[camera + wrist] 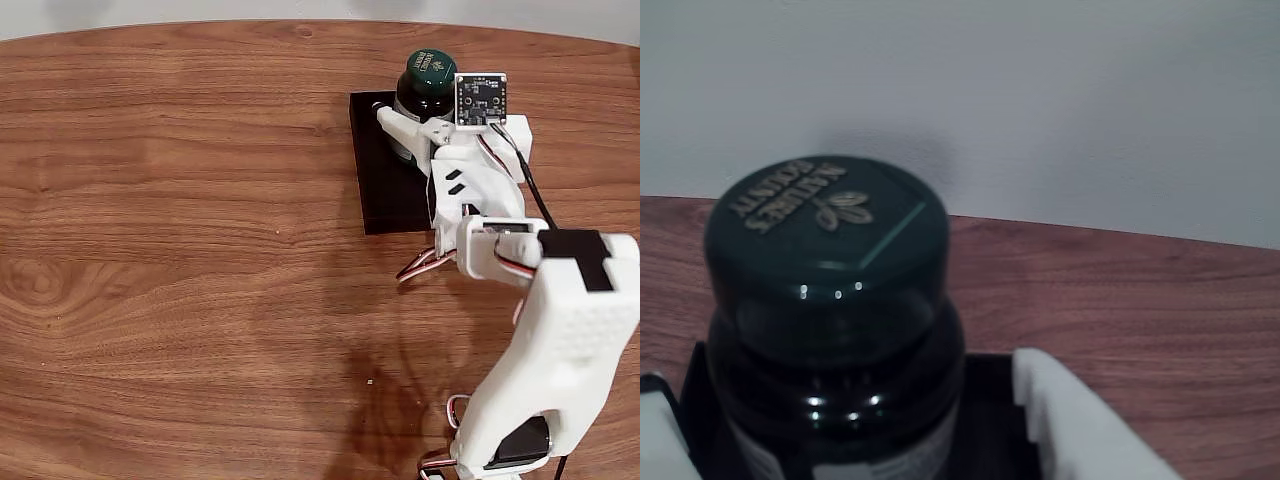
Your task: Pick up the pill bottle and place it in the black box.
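In the fixed view, the white arm reaches from the lower right of the frame up toward the far edge of the wooden surface (180,250). Its end effector (420,125) sits over the black box (385,195), a shallow matte tray lying near the upper middle-right of the surface. The pill bottle (428,78) stands upright between the fingers, its dark green cap with pale printing facing up; one white finger (400,122) shows on the bottle's left side in this view, beside the body. The bottle is over the far end of the box, though whether its base touches the box floor cannot be told. A small circuit board with a camera (480,100) rides on the wrist just right of the cap.

In the wrist view, the pill bottle (830,300) is close up, cap printed with lettering and a leaf mark, a strip of white label at the lower edge. A white finger (1080,430) sits to its right and another sliver of white at the left edge, so the end effector (840,440) is open around the bottle. The black box (990,400) shows behind and beneath it, with the surface and a pale wall (1040,100) beyond.
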{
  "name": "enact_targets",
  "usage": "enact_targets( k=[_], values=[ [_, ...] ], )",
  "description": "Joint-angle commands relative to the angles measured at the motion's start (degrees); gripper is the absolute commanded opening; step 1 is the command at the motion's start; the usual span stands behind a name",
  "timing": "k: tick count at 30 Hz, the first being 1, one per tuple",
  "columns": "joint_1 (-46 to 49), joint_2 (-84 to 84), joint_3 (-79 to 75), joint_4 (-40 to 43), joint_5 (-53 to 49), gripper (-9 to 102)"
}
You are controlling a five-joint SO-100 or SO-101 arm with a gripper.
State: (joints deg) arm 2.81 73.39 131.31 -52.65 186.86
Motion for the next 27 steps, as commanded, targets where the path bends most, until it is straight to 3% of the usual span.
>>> enact_targets(
  k=[1, 15, 27],
  values=[
    [-0.7, 9.8, 2.5, -1.6, -0.2, 41],
    [-1.4, 24.4, 19.7, -4.4, -1.4, 41],
    [-1.1, 46.8, 28.0, 13.9, -4.6, 39]
  ],
)
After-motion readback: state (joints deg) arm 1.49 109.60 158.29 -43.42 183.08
